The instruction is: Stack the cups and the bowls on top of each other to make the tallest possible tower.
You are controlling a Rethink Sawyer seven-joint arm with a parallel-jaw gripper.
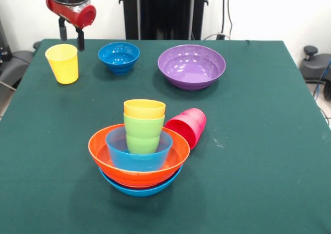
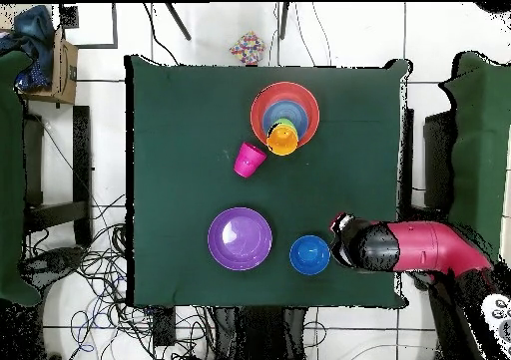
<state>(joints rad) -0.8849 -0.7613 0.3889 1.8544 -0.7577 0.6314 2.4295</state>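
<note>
Tower (image 1: 139, 156) nearest; far behind, yellow cup (image 1: 62, 63) just below almost fully open, empty hand (image 1: 71, 38).

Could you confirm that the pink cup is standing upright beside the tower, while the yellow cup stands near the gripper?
Not quite: the front view shows the pink cup lying on its side beside the tower. The yellow cup does stand upright near the gripper.
</note>
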